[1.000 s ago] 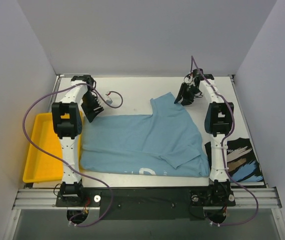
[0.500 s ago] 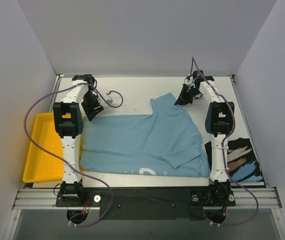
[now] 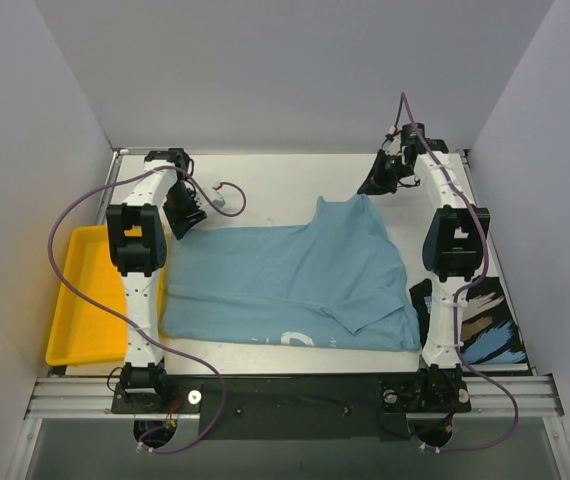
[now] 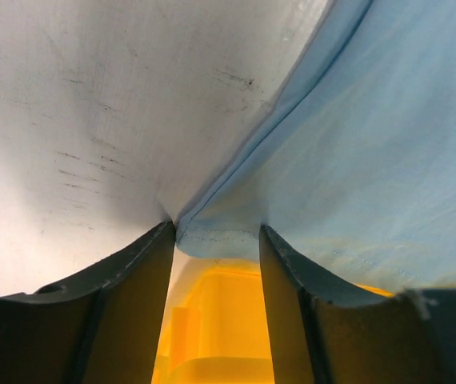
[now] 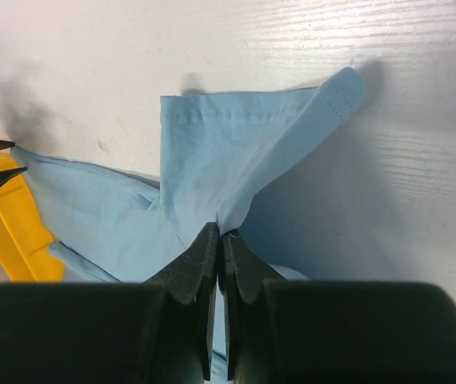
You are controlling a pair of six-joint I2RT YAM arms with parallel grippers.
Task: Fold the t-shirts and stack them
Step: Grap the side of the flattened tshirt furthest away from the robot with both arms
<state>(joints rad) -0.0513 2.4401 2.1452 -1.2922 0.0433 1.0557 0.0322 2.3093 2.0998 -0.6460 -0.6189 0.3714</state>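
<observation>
The light blue t-shirt (image 3: 285, 285) lies spread across the middle of the table, partly folded, with white print at its near edge. My left gripper (image 3: 181, 228) is open over its far left corner; in the left wrist view that corner (image 4: 220, 240) lies between the spread fingertips of the gripper (image 4: 216, 232). My right gripper (image 3: 370, 188) is shut on the shirt's far right sleeve (image 5: 212, 160), pinched at the tips of the gripper (image 5: 220, 234) and held off the table. The black t-shirt (image 3: 477, 322) with pale print lies at the near right, beside the right arm.
A yellow plastic tray (image 3: 77, 300) sits on the table at its left edge, also in the left wrist view (image 4: 220, 320). A purple cable with a white plug (image 3: 221, 200) hangs from the left arm. White walls close in the back and sides.
My right gripper has moved up with the sleeve, lifting that part of the blue shirt. The left gripper has shifted only slightly.
</observation>
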